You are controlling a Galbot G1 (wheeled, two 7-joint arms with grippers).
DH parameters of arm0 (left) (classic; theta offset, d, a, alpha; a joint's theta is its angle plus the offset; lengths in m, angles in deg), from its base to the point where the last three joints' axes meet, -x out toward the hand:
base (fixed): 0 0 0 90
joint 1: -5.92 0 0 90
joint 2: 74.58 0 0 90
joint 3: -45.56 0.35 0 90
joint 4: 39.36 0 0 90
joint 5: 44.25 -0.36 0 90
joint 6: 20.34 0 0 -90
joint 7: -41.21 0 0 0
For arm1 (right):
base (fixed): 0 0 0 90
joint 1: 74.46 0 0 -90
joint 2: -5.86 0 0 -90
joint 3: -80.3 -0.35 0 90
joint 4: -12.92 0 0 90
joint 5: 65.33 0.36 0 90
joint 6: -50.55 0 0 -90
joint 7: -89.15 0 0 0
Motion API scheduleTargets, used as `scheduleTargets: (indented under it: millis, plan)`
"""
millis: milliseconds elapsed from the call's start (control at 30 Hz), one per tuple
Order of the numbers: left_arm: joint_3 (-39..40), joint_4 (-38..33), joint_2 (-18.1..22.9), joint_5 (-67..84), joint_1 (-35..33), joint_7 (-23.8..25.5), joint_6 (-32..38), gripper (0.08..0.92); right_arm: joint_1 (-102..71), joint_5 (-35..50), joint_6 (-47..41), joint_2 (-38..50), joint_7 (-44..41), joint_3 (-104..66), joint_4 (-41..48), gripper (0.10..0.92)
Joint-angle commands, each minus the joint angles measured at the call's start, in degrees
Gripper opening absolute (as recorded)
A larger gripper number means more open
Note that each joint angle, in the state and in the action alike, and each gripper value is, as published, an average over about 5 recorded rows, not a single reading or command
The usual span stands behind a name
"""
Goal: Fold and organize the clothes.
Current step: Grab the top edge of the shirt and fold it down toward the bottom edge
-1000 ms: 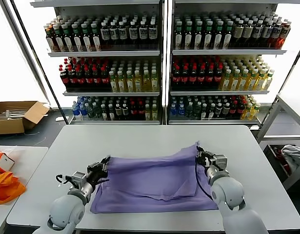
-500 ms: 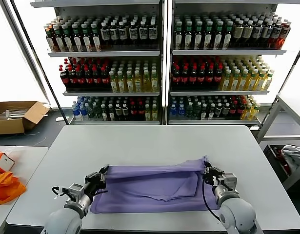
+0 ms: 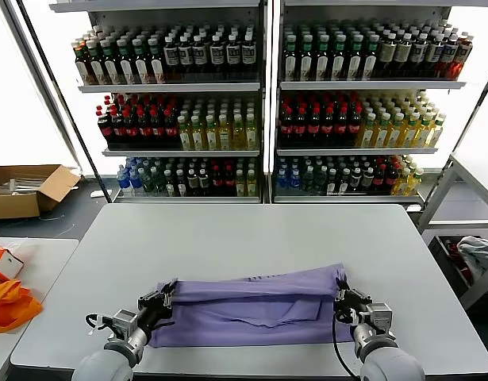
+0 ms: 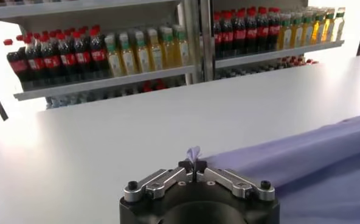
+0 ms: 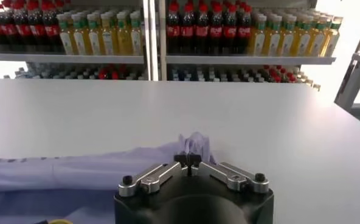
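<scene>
On the grey table (image 3: 251,230), near its front edge, lies the lavender T-shirt (image 3: 251,309) — a long folded band (upper layer doubled over). Left gripper (image 3: 166,295) and right gripper (image 3: 340,297) each pinch an end — jaws clamped on fabric.

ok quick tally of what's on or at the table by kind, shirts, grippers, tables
lavender T-shirt: 1
grippers: 2, the left gripper and the right gripper, each shut on a corner of the shirt
grey table: 1
Total: 4
</scene>
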Motion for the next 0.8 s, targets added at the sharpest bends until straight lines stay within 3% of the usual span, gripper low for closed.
scheduleTargets:
  millis: [33, 233, 467, 800]
  plan:
    - [-0.1, 0.6, 0.2, -0.9, -0.8, 0.3, 0.3, 0.088, -2.2, -1.8, -0.1, -0.2, 0.1, 0.4, -0.7, 0.108]
    - [0.0, 0.8, 0.8, -2.3, -0.7, 0.2, 0.5, 0.099, -2.8, -4.7, 0.1, -0.5, -0.1, 1.4, 0.5, 0.108]
    - [0.7, -0.2, 1.7, -4.5, -0.2, -0.2, 0.5, 0.280, -2.8, -5.9, 0.1, -0.3, 0.2, 1.2, 1.3, 0.117]
    - [0.3, -3.6, 1.8, -5.3, -0.9, -0.9, 0.2, 0.566, -2.4, -9.0, 0.2, 0.1, -0.4, 2.0, 2.3, 0.372]
